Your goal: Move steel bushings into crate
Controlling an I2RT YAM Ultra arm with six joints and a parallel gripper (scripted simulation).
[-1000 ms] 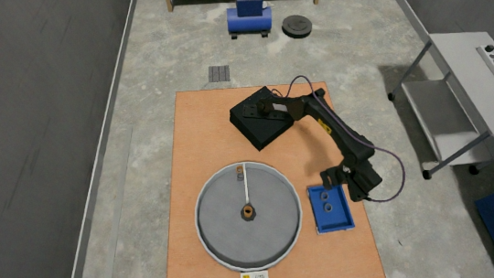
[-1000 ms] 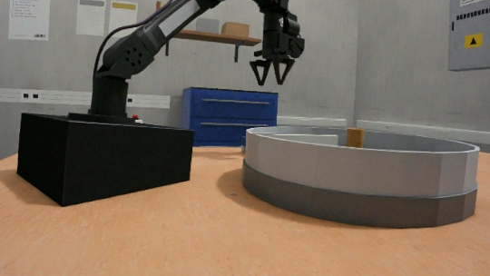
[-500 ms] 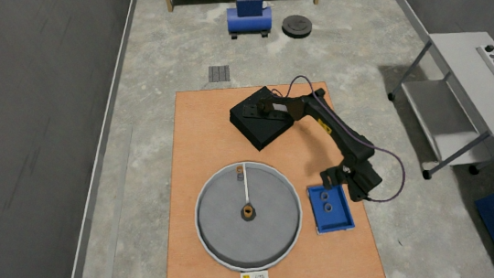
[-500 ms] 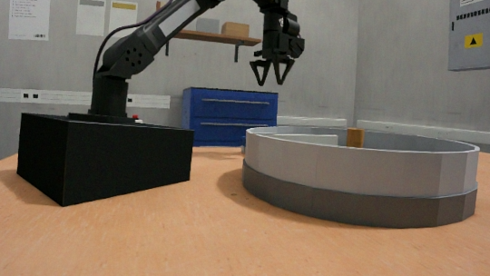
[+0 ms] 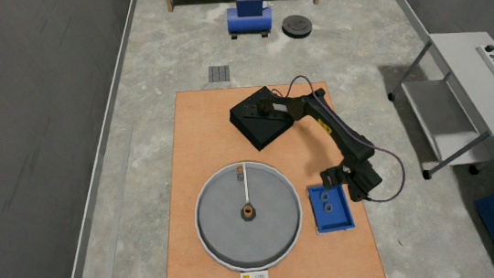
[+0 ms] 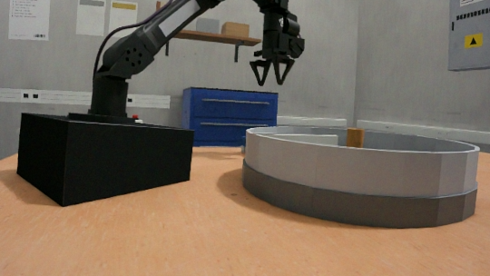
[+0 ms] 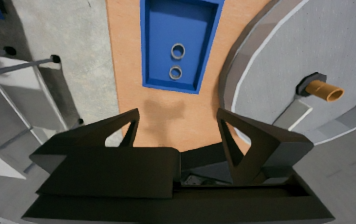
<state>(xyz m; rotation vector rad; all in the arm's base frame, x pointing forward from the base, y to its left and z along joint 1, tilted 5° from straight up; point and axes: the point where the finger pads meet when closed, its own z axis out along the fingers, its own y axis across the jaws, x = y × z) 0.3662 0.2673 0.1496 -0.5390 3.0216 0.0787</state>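
Above the far end of the blue crate point(image 5: 331, 218) point(image 7: 175, 17), to the right of the turntable point(image 5: 229, 239) point(image 6: 345, 164) point(image 7: 270, 65), your hand point(image 5: 340, 188) point(image 6: 270, 84) point(image 7: 178, 112) hung with its fingers wide apart and nothing between them. One steel-grey bushing point(image 7: 172, 51) and a second grey bushing point(image 5: 325, 208) point(image 7: 170, 73) lay inside the crate, just beside each other toward its far end. You had, as I judged it, the full count, so the step in hand was simply to leave well.

The way to do that was to keep the fingers up where they were, well above the crate's walls, as you swung sideways. A low sweep could have clipped a wall or dragged the crate along the tabletop point(image 5: 201, 129) point(image 6: 181, 237) point(image 7: 127, 60). You had no call to reach for the turntable again: the copper-coloured bushing point(image 5: 239, 166) and the darker grey ring point(image 5: 239, 179) by its far rim, beside the pale bar point(image 5: 246, 184) point(image 6: 313, 140) point(image 7: 295, 114), were best left alone. Any route home needed height over the orange post point(image 5: 248, 208) point(image 6: 355, 137) point(image 7: 320, 90) at the turntable's middle.
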